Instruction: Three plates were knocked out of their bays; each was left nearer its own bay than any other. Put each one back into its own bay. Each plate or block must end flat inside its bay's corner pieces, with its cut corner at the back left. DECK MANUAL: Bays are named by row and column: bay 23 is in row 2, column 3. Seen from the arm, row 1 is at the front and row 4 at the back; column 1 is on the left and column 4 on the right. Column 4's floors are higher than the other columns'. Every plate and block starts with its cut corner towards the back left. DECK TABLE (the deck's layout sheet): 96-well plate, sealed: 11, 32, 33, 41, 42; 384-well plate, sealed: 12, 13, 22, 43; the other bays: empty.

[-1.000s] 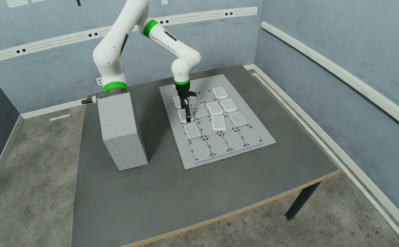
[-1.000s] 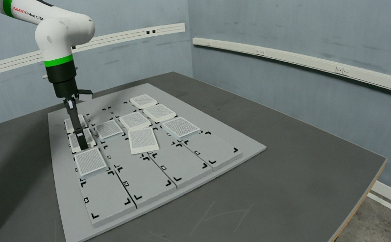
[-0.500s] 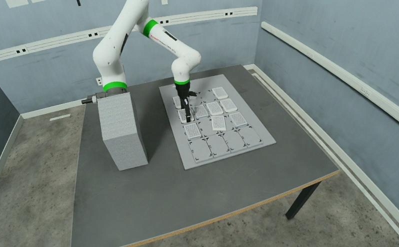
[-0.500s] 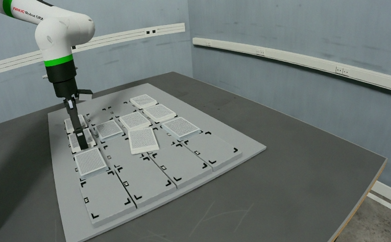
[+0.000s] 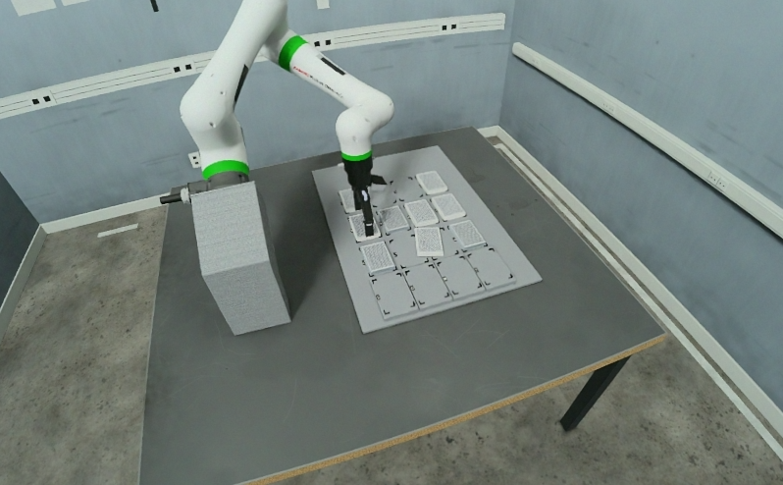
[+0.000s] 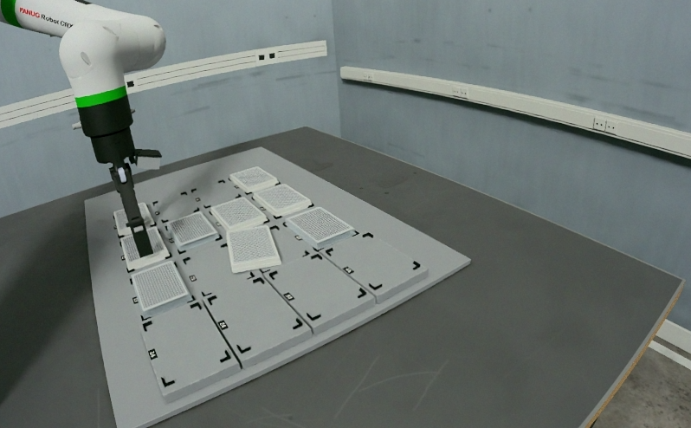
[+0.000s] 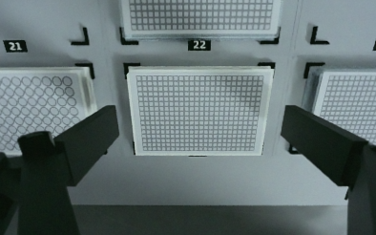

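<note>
My gripper (image 5: pixel 363 218) (image 6: pixel 139 234) (image 7: pixel 199 120) is open, its fingers low over the left and right sides of the gridded white plate (image 5: pixel 357 228) (image 6: pixel 129 251) (image 7: pixel 199 112) at bay 12. The wrist view shows nothing between the pads at finger height. That plate's front edge covers most of its bay label. A white plate (image 5: pixel 429 241) (image 6: pixel 252 249) at bay 33 is turned and lies out of its corner pieces, towards bay 23. A white plate (image 5: pixel 421 212) (image 6: pixel 237 212) is at bay 32. Cut corners are too small to tell.
Neighbours of bay 12 are the round-well plate (image 6: pixel 122 219) (image 7: pixel 28 105) at bay 11, the bluish plate (image 5: pixel 377 257) (image 6: pixel 160 286) (image 7: pixel 362 96) at bay 13 and another (image 5: pixel 392 218) (image 6: pixel 192 230) (image 7: pixel 199 14) at bay 22. Row 4 holds three plates. Column 4 is raised.
</note>
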`<control>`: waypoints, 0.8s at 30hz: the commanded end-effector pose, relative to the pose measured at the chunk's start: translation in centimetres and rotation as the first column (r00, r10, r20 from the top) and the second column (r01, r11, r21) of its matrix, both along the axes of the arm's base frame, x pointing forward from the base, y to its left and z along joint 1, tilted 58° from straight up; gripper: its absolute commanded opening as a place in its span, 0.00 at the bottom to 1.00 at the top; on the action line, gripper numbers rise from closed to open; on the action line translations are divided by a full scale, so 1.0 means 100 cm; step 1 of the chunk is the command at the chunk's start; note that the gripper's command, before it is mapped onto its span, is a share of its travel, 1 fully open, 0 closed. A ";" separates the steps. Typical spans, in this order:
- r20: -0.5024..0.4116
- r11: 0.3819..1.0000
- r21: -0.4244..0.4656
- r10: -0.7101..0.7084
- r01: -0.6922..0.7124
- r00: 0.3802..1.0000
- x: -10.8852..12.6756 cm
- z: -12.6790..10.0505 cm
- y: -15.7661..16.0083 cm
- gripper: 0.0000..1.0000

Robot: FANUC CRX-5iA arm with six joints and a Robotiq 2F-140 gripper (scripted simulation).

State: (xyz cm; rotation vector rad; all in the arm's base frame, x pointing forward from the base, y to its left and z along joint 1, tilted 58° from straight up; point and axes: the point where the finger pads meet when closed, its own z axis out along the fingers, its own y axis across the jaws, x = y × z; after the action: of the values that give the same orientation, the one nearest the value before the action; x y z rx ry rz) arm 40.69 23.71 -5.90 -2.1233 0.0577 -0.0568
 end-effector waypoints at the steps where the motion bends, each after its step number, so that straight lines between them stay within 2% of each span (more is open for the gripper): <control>1: 0.001 1.000 -0.001 -0.001 0.001 1.000 0.000 0.002 -0.004 1.00; 24: 0.001 1.000 -0.001 -0.001 0.001 1.000 -0.001 0.011 -0.019 1.00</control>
State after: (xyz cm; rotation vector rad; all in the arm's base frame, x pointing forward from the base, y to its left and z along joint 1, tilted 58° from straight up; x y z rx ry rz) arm 40.56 21.87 -4.76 -2.1233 0.0577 -0.0568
